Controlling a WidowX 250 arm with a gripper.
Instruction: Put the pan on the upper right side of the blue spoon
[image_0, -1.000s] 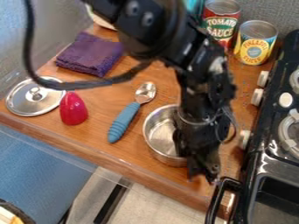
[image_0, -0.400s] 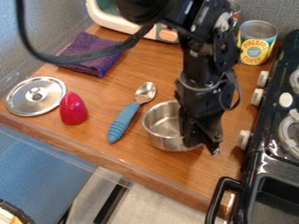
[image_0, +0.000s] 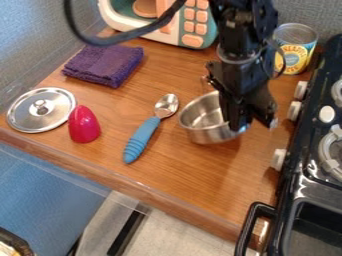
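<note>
"Where is the pan?"

"The silver pan (image_0: 208, 134) sits right of the frame's centre, tilted, just to the right of the blue spoon (image_0: 142, 136)'s bowl."

"And the gripper (image_0: 248, 123)?"

"Over the pan's right side, pointing down, closed on its rim."

"What's on the left?"

"A metal lid (image_0: 25, 116), with a red, rounded piece (image_0: 83, 126) beside it. Above them, toward the upper left, there's a folded purple cloth (image_0: 103, 65)."

"And up top?"

"A toy microwave (image_0: 195, 40) at the top edge, and a yellow-labelled can (image_0: 294, 50) at upper right. The black stove (image_0: 310, 185) runs down the right edge."
</note>
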